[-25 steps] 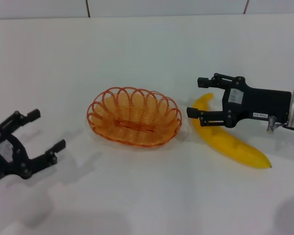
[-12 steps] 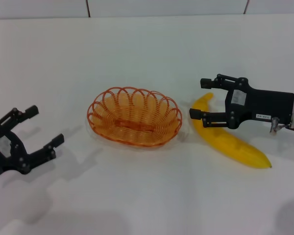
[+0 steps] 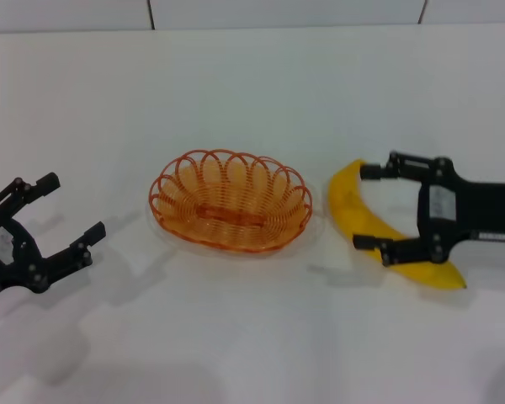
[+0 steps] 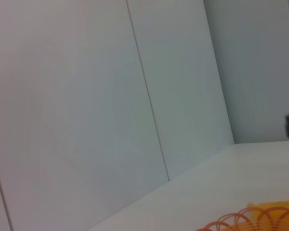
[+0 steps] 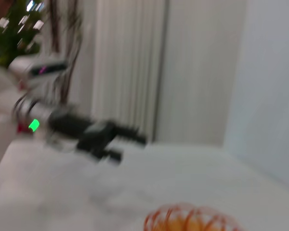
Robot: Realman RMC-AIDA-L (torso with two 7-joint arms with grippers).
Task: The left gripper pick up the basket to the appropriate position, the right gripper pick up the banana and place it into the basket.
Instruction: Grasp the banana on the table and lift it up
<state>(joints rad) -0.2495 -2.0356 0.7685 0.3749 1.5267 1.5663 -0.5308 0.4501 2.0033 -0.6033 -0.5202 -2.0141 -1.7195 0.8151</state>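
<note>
Basket (image 3: 230, 202) position: centre of the white table (image 3: 252, 93), resting flat, with nothing visible inside it. Count: one basket, one banana, two grippers.

Left side: the left gripper (image 3: 65, 211) sits low over the table, well apart from the basket. Its two fingers are spread wide with nothing between them. The arm behind it is cut off by the frame edge.

Centre: the basket's scalloped orange wire rim is fully visible from the head view. In the left wrist view only a strip of the rim (image 4: 241, 221) shows at the frame edge, with a patch of yellow behind it; the rest of that view is blank wall panels, white table and a dark gripper tip at the right edge. In the right wrist view only the top of the rim (image 5: 190, 219) shows, and the left gripper (image 5: 130, 144) appears farther off, blurred.

Right side: the banana (image 3: 379, 227) lies on the table just beside the basket, not touching it. The right gripper (image 3: 366, 207) hovers over it, jaws apart. The near finger and gripper body cover part of the banana's lower half. The fingers are not touching the banana. The wrist is cut off at the frame edge.
</note>
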